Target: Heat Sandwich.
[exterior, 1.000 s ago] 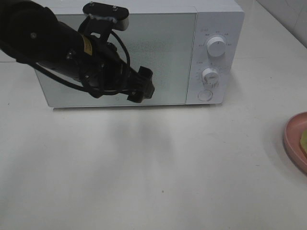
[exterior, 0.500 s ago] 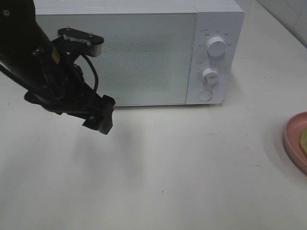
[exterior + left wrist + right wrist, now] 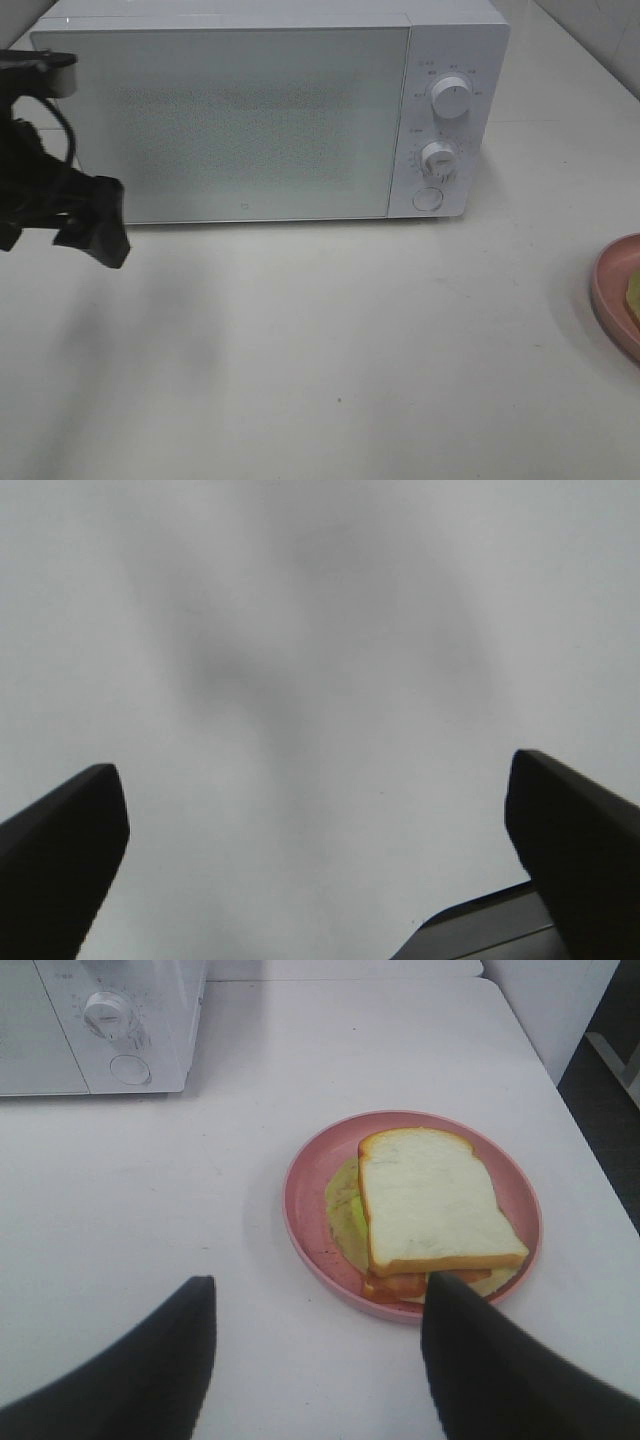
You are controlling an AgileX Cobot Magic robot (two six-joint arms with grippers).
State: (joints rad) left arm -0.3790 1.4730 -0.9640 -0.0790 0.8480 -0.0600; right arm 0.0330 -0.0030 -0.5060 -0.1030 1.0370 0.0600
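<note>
Reading the microwave (image 3: 270, 110) panel, I see small print around its two dials (image 3: 451, 99), too fine to make out, and the door is shut. The pink plate (image 3: 308, 1175) holds the sandwich (image 3: 430, 1205), a slice of white bread over what looks like green and orange-red filling, well to the right of the microwave. My left gripper (image 3: 315, 810) stands wide open over bare table (image 3: 350, 340), holding nothing, and my right gripper (image 3: 315, 1305) hangs partly open just short of the plate, also holding nothing.
</note>
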